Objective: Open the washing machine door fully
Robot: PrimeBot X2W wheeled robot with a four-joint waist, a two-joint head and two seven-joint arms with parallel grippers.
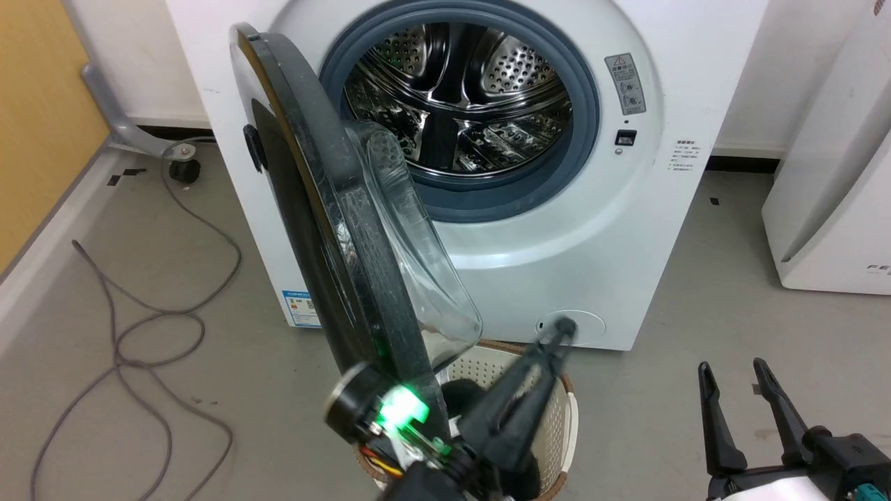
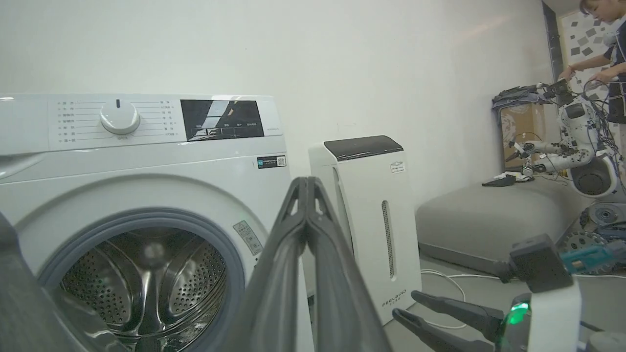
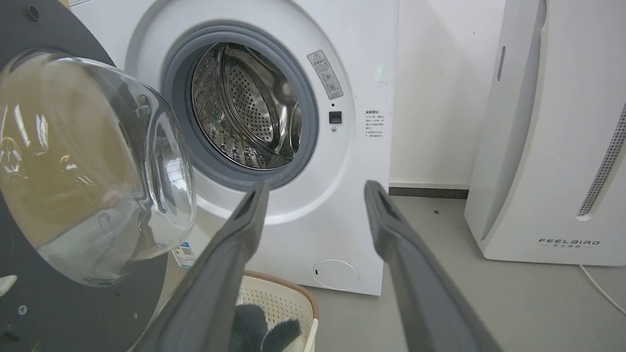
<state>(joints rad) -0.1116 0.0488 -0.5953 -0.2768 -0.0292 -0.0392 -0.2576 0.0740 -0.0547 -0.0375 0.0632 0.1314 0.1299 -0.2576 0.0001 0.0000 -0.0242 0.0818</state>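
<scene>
— Bulk first: the washing machine takes the upper middle of the head view, drum bare. The washing machine door stands partway out, left of centre, hinged on the machine's left side.
— Which way does it face?
— Edge-on to us. Its rim runs from upper left down to lower centre, glass bowl bulging toward the right of the frame.
— How will it handle?
— Stiff and fairly heavy, I'd guess, and glossy, so slippery. The glass wants no knocks. Push on the rim's free edge, opposite the hinge.
— Grippers?
— The left gripper, lower centre, has its fingers pressed together on nothing, near the door's lower rim. The right gripper, lower right, has its fingers apart, empty.
</scene>
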